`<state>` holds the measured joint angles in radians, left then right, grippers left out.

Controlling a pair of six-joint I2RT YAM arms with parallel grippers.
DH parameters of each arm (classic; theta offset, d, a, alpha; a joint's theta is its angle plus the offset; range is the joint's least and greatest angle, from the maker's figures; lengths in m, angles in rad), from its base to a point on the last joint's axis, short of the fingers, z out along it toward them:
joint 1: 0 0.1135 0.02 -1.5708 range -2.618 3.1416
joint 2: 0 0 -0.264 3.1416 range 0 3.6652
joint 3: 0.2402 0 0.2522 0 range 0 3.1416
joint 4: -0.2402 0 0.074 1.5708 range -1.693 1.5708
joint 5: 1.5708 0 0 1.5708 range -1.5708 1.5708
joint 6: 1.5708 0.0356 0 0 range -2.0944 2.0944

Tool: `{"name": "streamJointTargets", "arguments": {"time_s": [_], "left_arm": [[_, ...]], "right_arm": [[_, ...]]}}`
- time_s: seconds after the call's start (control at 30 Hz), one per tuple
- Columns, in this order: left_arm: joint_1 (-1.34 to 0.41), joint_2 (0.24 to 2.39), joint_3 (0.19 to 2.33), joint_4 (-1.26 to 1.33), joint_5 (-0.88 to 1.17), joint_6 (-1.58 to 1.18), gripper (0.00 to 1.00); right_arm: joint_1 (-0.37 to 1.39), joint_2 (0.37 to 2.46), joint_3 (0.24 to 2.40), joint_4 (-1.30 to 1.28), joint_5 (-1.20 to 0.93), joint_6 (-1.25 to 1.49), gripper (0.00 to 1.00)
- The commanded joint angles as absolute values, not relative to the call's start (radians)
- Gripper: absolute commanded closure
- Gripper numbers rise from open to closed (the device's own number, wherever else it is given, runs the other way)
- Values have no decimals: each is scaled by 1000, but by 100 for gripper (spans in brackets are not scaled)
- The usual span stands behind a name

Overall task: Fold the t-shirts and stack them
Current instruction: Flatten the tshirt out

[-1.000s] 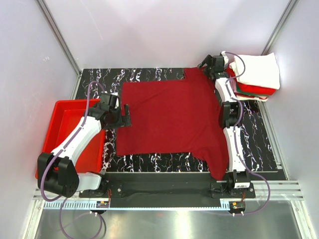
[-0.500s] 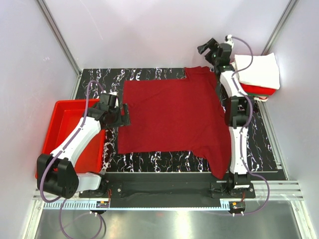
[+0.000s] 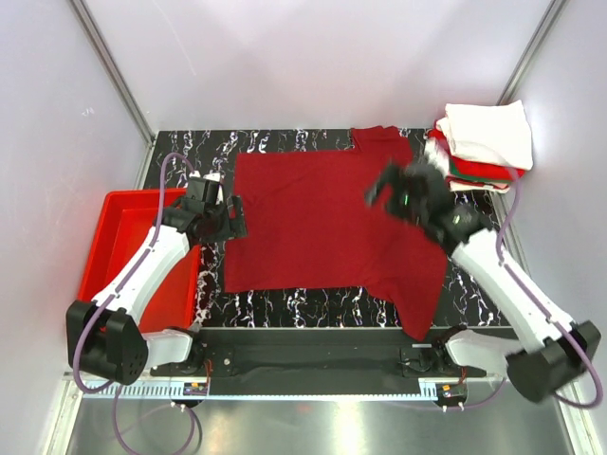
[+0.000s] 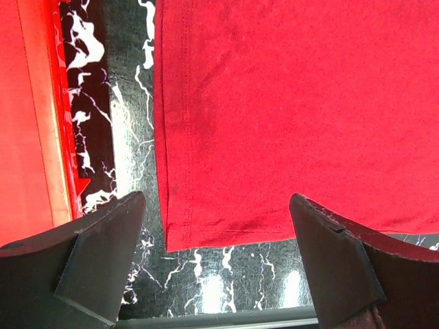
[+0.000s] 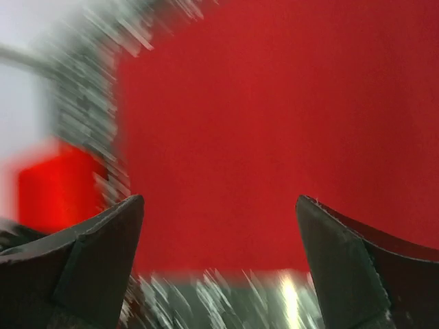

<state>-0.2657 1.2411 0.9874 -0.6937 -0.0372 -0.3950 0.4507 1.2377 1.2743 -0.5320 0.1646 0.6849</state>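
Note:
A dark maroon-red t-shirt (image 3: 313, 223) lies spread flat on the black marbled table (image 3: 285, 308); one sleeve hangs over the near edge at the right. Its hem corner shows in the left wrist view (image 4: 274, 123). My left gripper (image 3: 234, 218) is open and empty, at the shirt's left edge. My right gripper (image 3: 377, 192) is open and empty, held above the shirt's right part; its view is blurred and shows the shirt (image 5: 274, 130). A stack of folded t-shirts (image 3: 486, 142), white on top with red and green below, sits at the far right.
A rigid red plastic tray (image 3: 119, 251) stands at the left of the table, also in the left wrist view (image 4: 27, 116). White walls with metal posts close in the back and sides. A metal rail runs along the near edge.
My right arm has swung from the far right corner by the stack back toward the middle, and its gripper is now over the shirt. The left arm has barely moved.

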Motion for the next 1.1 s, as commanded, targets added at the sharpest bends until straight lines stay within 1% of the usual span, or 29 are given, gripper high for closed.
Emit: {"name": "streamJointTargets", "arguments": {"time_s": [0.0, 0.03, 0.07, 0.17, 0.23, 0.47, 0.6, 0.67, 0.73, 0.77, 0.97, 1.07], "left_arm": [[-262, 1240, 992, -673, -41, -383, 7], [-262, 1235, 991, -672, -43, -383, 7], [-262, 1232, 994, -672, -44, -382, 7], [-262, 1215, 988, -673, -44, -383, 7], [-262, 1206, 985, -678, -46, -385, 7], [-262, 1180, 974, -678, -49, -384, 7], [-262, 1186, 977, -680, -46, -384, 7], [-262, 1184, 974, -680, -41, -385, 7], [-262, 1181, 976, -680, -40, -385, 7], [-262, 1180, 976, -678, -40, -385, 7], [-262, 1170, 974, -678, -41, -385, 7], [-262, 1170, 976, -680, -40, -385, 7]], "right_arm": [[570, 1151, 1004, -905, 290, 900, 3], [619, 1122, 924, -938, 288, 984, 8], [706, 1092, 895, -951, 285, 1023, 10], [842, 1116, 824, -985, 298, 1133, 15], [857, 1150, 798, -959, 298, 1143, 19], [857, 1316, 802, -864, 365, 1108, 32], [856, 1405, 815, -835, 377, 1104, 34], [850, 1428, 811, -805, 380, 1098, 34], [835, 1439, 799, -776, 370, 1083, 37], [815, 1450, 790, -766, 362, 1075, 40], [712, 1447, 710, -649, 278, 1022, 45], [698, 1459, 709, -630, 261, 1003, 49]]}}
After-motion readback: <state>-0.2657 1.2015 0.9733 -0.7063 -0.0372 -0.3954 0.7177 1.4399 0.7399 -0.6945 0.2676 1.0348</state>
